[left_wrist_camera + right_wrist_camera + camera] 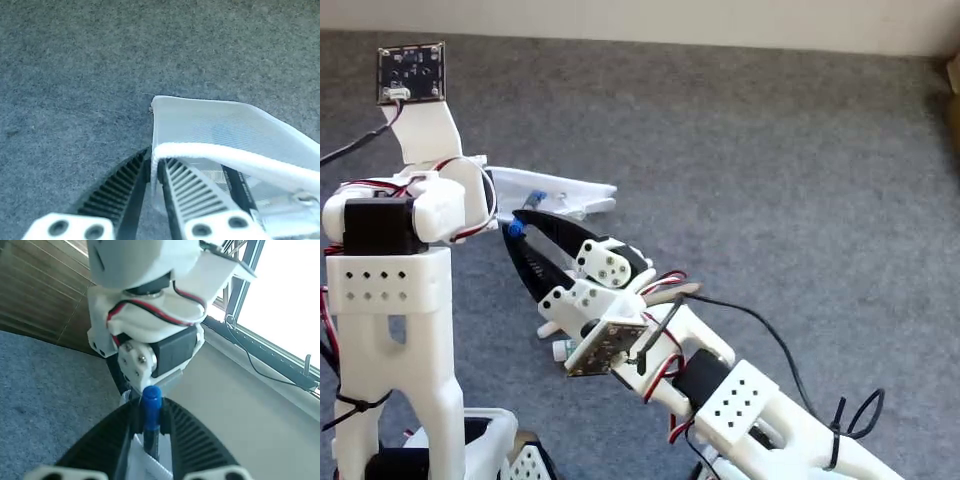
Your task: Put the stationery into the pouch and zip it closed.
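The white mesh pouch point(570, 195) lies on the grey carpet beside the left arm. My left gripper point(155, 167) is shut on the pouch's corner edge point(156, 150), and the pouch point(225, 125) spreads away from it with a dark item point(239, 184) showing through the mesh. My right gripper point(516, 230) is shut on a pen with a blue cap point(514, 229), held close to the pouch's near end. In the right wrist view the blue-capped pen point(151, 402) stands between the black fingers point(185, 440), right in front of the left arm's wrist point(150, 315).
Grey carpet point(770, 170) stretches to the right and far side. The left arm's white column point(390, 330) stands at the near left, its camera board point(410, 72) raised. Cables point(790, 370) trail along the right arm. A wooden edge point(954, 90) shows far right.
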